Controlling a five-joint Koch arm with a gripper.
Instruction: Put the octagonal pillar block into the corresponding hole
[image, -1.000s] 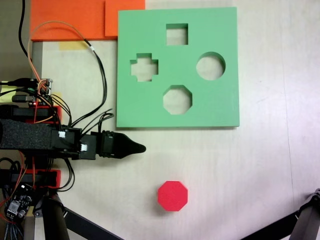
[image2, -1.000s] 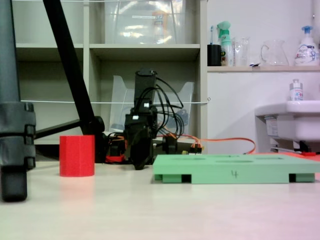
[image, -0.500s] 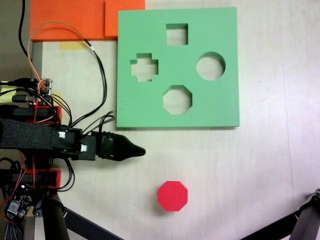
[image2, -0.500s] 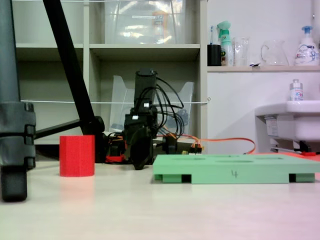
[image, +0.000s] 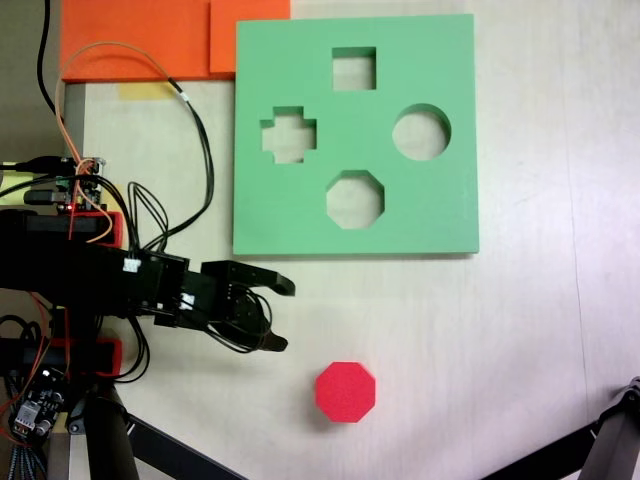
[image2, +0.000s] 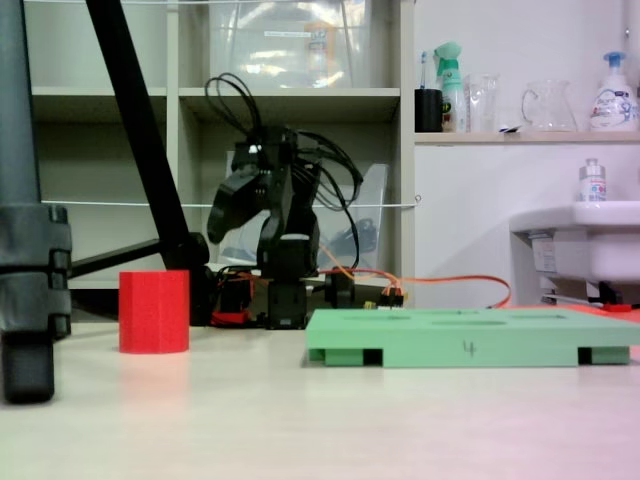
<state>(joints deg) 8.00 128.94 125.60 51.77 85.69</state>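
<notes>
A handwritten "4" is the one readable mark, on the near side edge of the green foam board (image2: 470, 336) in the low fixed view. From above, the board (image: 300, 215) lies toward the far edge of the tabletop (image: 520, 330), with the eight-sided hole (image: 355, 199) nearest its near edge, beside cross, square and round cutouts. The octagonal pillar block (image: 346, 391) stands upright on bare tabletop toward the near edge, apart from the board, with free surface all round it. The gripper (image: 281, 314) is raised above the table between board and block, jaws spread apart and empty. Orange foam sheets (image: 150, 35) occupy the far left corner.
</notes>
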